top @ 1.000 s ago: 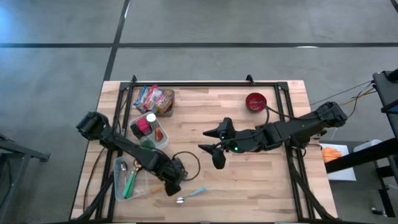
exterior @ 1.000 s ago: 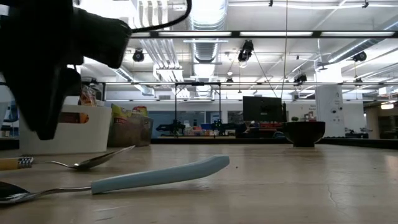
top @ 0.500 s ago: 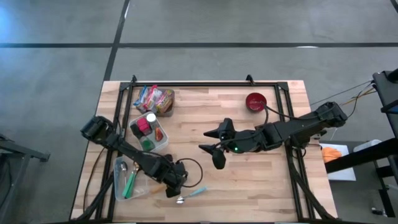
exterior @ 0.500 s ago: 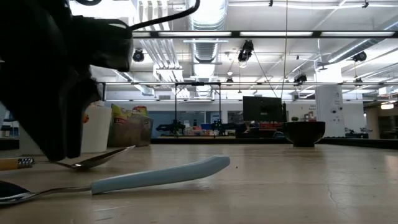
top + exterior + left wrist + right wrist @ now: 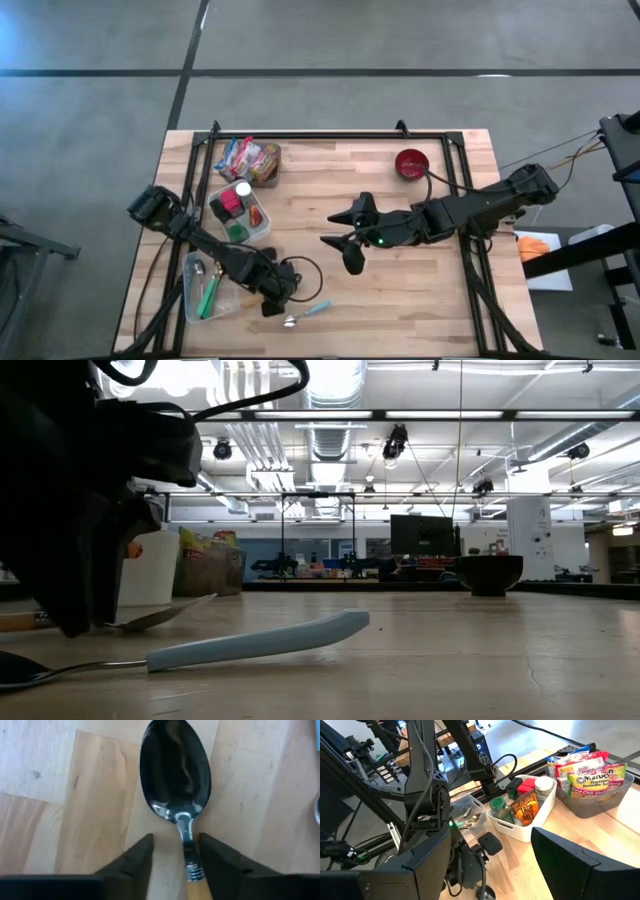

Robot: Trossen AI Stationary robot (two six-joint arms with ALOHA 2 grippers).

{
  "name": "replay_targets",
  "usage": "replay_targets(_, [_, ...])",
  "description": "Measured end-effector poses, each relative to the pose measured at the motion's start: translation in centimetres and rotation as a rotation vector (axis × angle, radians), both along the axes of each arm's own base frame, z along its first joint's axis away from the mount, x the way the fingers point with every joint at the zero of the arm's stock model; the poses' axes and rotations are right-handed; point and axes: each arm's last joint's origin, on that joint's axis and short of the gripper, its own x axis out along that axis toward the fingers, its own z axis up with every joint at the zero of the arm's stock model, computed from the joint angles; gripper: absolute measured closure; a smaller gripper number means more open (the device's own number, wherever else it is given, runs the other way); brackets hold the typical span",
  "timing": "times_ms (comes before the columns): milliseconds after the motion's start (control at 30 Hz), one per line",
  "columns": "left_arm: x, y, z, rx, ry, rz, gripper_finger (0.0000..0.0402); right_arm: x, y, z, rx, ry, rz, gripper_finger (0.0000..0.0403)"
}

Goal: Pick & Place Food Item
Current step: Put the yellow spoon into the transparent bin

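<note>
Wooden table (image 5: pixel 420 290), two spoons (image 5: pixel 308 312), red bowl (image 5: pixel 410 163), white caddy (image 5: pixel 262 228), snack bin (image 5: pixel 266 172), utensil tray (image 5: pixel 190 298)

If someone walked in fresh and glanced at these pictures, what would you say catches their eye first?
Most striking is the left gripper, low over the table's near-left edge, its open fingers on either side of the neck of a metal spoon that lies on the wood. Beside it lies a second spoon with a light blue handle. The right gripper hangs open above mid-table, with a red bowl toward the far right.
</note>
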Motion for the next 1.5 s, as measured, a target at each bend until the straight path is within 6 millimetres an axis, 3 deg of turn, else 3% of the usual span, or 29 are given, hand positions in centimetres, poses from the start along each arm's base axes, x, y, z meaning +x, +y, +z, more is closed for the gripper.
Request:
replay_targets(200, [0.1,-0.1,-0.1,-0.005,-0.012,-0.021,0.0384,0.0,0.0,0.0,0.000,0.000,0.000,0.0131])
replay_targets(567, [0.1,0.2,0.9,-0.036,-0.043,0.025,0.0398,0.0,0.0,-0.1,-0.003,0.008,0.000,0.0131])
replay_targets(1100, [-0.5,1.5,6.9,-0.143,-0.217,0.218,0.0400,0.0,0.0,-0.1,-0.005,0.014,-0.001,0.0131])
replay_targets(1267, [-2.2,2.6,9.9,-0.217,-0.237,0.391,0.0400,-0.1,0.0,-0.1,-0.005,0.013,-0.001,0.0131])
replay_targets(1500, [-7.1,4.9,13.3,-0.229,-0.144,0.709,0.0401,-0.1,0.0,-0.1,-0.005,0.013,0.000,0.0131])
